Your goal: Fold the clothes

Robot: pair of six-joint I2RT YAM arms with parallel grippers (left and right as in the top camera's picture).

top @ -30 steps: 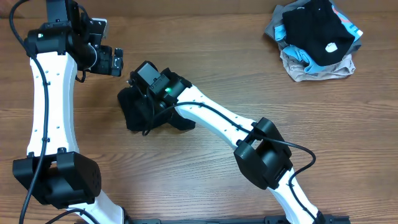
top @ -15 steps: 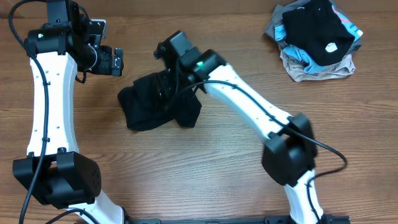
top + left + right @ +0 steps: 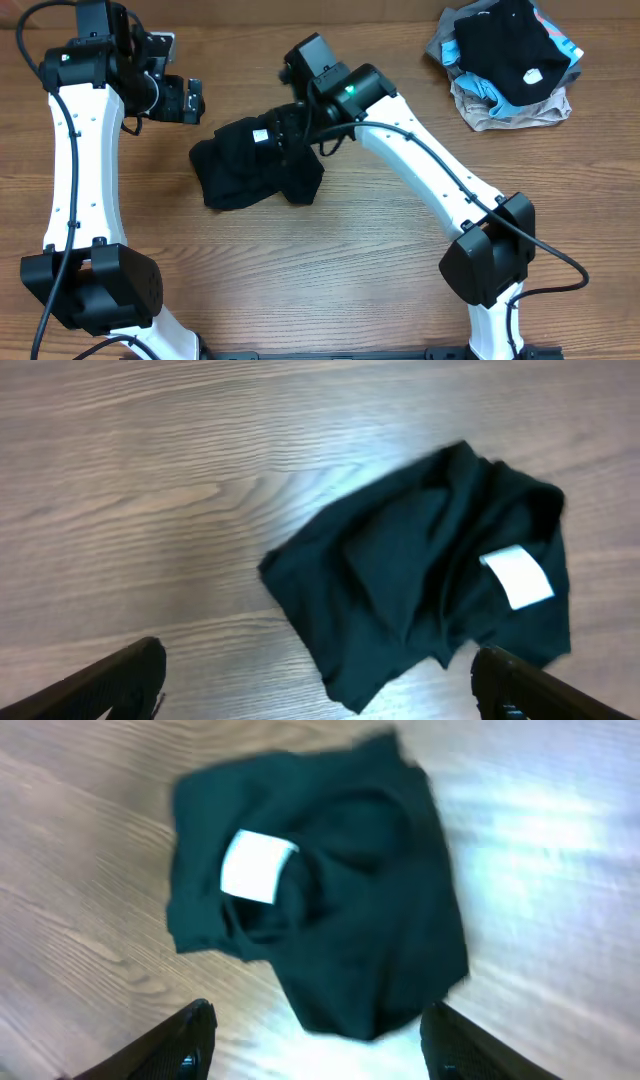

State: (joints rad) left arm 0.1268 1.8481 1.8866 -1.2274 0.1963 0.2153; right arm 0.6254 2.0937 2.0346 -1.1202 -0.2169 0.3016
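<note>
The crumpled plain black garment of thin fabric lies in a loose heap on the brown wooden table, left of centre, its small white label facing up. The right gripper hangs over its far right edge, fingers spread and holding nothing. The left gripper sits to the far left, fingers wide and empty. A pile of grey, light-blue and beige clothes topped with black rests far right.

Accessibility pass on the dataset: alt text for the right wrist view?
A crumpled black garment lies on a wooden table, its small white label facing up. The right pincer hangs open above it, holding nothing.
</note>
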